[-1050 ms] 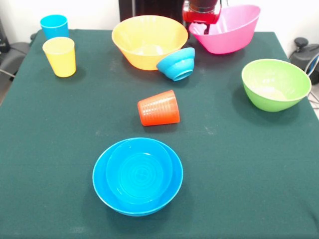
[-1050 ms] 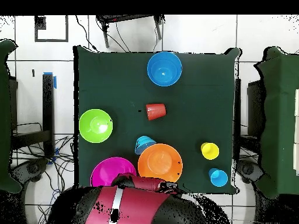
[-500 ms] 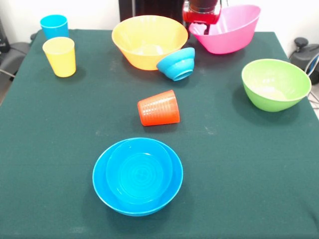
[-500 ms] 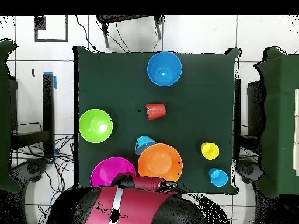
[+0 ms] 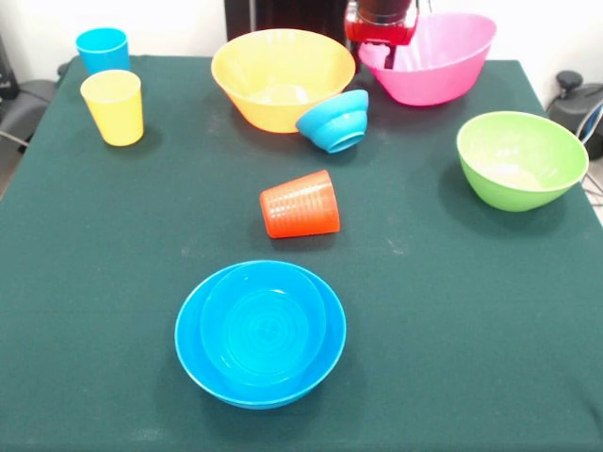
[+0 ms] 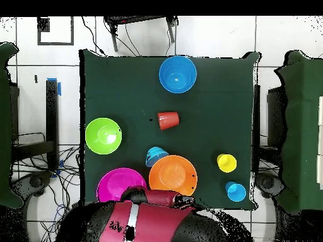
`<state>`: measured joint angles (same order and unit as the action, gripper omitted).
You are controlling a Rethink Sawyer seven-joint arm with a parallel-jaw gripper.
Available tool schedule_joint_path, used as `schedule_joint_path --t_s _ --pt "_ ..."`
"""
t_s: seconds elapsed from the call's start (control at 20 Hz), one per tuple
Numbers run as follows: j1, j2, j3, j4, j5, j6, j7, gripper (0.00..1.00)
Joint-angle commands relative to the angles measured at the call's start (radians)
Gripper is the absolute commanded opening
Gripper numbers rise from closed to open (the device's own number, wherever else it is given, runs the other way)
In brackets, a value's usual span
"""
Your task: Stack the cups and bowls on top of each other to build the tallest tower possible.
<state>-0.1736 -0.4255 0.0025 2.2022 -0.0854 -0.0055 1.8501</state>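
Note:
At the table's far edge my gripper [image 5: 382,41] is shut on the left rim of the large pink bowl [image 5: 443,61], which hangs tilted. Beside it sits the yellow-orange bowl [image 5: 281,75], and a small blue bowl [image 5: 334,121] leans tipped against it. The ribbed orange-red cup [image 5: 300,204] lies on its side mid-table. Near the front, a ridged blue bowl [image 5: 264,320] is nested in a bigger blue bowl [image 5: 188,339]. The green bowl [image 5: 518,158] stands at the right. A yellow cup [image 5: 114,106] and a sky-blue cup [image 5: 103,49] stand upright at the far left.
The dark green tablecloth [image 5: 452,330] covers the whole table. In the overhead view the red arm [image 6: 145,220] covers part of the pink bowl [image 6: 113,184] at the table's bottom edge. Cables and a black stand lie on the floor around the table.
The pink bowl has shifted slightly to the right in the front view. Everything else on the table stays where it was.

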Motion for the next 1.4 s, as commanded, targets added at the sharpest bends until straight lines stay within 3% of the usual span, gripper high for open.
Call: schedule_joint_path --t_s 0.05,0.35,0.9,1.25,1.4 --pt "-0.035 -0.030 0.058 -0.133 0.012 0.137 0.067 0.00" --pt "0.001 -0.121 0.023 -0.135 0.008 0.263 0.054 0.00" --pt "0.001 -0.149 0.043 -0.154 0.006 0.326 0.082 0.00" --pt "-0.041 -0.255 0.102 -0.137 0.050 0.417 0.084 0.00" --pt "-0.008 -0.316 0.084 -0.143 0.059 0.497 0.097 0.00"
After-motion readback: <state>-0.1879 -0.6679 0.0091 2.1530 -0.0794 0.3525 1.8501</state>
